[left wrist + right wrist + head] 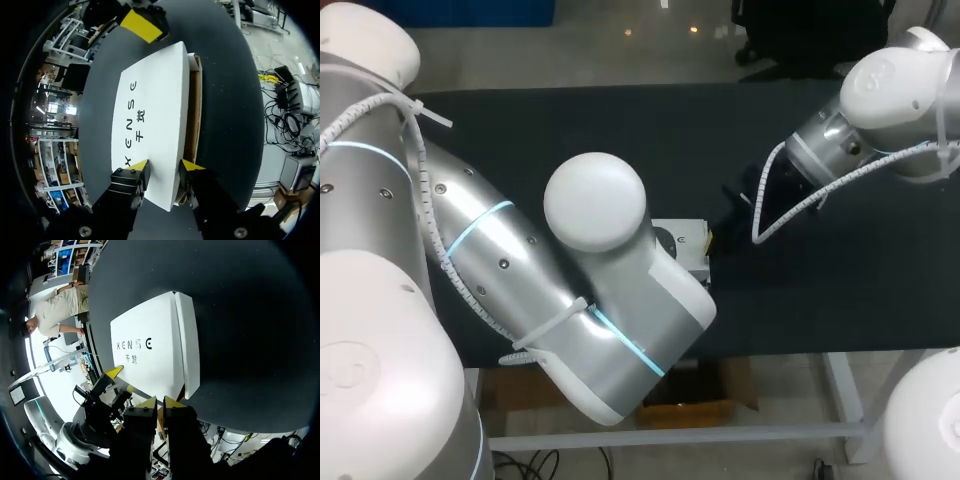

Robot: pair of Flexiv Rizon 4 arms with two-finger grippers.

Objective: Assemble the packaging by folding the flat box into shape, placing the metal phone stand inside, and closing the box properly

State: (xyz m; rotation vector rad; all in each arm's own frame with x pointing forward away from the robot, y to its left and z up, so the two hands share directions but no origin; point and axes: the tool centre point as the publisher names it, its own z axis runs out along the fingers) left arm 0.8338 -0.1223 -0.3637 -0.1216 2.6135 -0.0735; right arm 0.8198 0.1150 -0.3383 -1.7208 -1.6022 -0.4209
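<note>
Straddling the near end of the white box [155,110], my left gripper [165,166] has its fingers spread. One yellow tip sits over the printed top face and the other is just off the box's long side, beside the brown flap [194,100] that shows along that side. I cannot see both tips clamping anything, so I take this as a steadying stance: it keeps that end down rather than lifting it.

At the opposite end of the box, my right gripper [160,402] has its fingers pressed nearly together, with nothing between them. I judge that it is closing empty, not pinching the flap.

The box lies flat on the dark table [230,100], printed face up, already a shallow closed-looking shape rather than a flat sheet. One narrow side panel is white and the brown edge peeks out on one long side. The metal phone stand is not visible in any view, so I cannot tell whether it is inside.

From above, my left arm [570,300] covers nearly all of the box, leaving one corner showing past the arm.
</note>
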